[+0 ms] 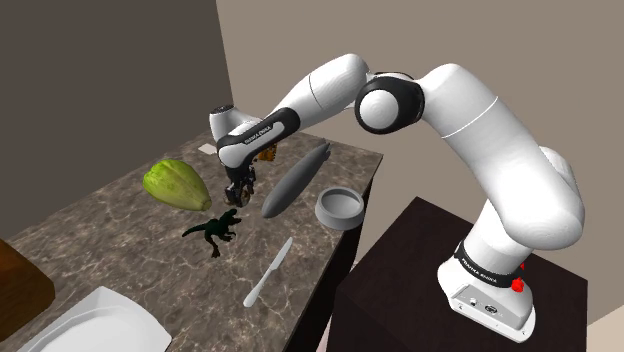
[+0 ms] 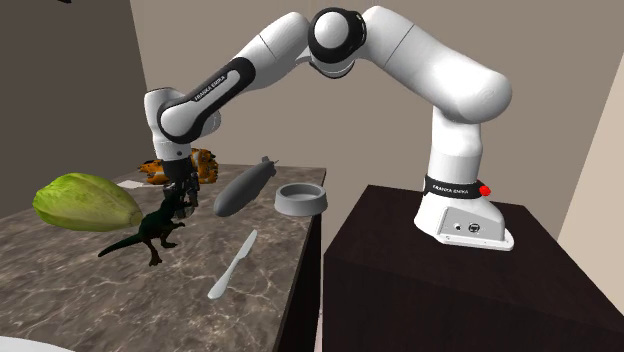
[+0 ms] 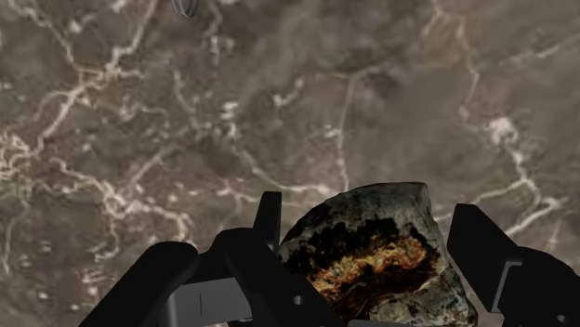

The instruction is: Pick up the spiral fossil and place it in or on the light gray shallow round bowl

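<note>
The spiral fossil (image 3: 372, 249) is a mottled grey lump with a black and orange face. It sits clasped between my black fingers (image 3: 483, 243), above the marble counter (image 3: 279, 102). My gripper (image 1: 239, 190) hangs low over the counter's middle, just beyond the toy dinosaur (image 1: 215, 228). In the second exterior view the gripper (image 2: 185, 196) is right behind the dinosaur's head. The light grey shallow round bowl (image 1: 340, 207) stands by the counter's edge nearest the stand, and the same bowl (image 2: 301, 198) lies well off toward that view's right of the gripper.
A grey airship-shaped object (image 1: 295, 180) lies between gripper and bowl. A green ribbed fruit (image 1: 177, 184) sits on the far side, a pale knife (image 1: 268, 272) near the counter's edge, a white basin (image 1: 90, 325) at the corner. An orange-brown object (image 2: 205, 160) stands behind the wrist.
</note>
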Available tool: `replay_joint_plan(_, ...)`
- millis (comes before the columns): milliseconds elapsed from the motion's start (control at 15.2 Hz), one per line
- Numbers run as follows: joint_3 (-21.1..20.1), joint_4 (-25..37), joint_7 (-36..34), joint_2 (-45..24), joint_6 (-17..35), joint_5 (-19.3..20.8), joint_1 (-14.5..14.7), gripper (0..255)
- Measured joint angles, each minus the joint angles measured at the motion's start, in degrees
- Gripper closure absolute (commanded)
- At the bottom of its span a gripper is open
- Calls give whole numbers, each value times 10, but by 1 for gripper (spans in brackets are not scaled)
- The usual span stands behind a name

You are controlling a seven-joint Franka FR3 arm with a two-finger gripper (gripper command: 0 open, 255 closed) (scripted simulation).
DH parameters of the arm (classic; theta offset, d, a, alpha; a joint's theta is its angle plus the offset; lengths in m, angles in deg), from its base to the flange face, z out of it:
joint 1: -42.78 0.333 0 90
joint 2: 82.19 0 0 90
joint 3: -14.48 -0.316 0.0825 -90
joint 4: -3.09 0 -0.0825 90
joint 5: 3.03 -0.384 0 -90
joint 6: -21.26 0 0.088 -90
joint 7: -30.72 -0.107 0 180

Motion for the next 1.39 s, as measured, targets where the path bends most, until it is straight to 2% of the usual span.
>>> replay_joint_plan(396, -1, -6, 0, 12, -6, -1, -1, 255)
replay_joint_plan(1386, -11, -4, 5, 79, -74, -11, -6, 255)
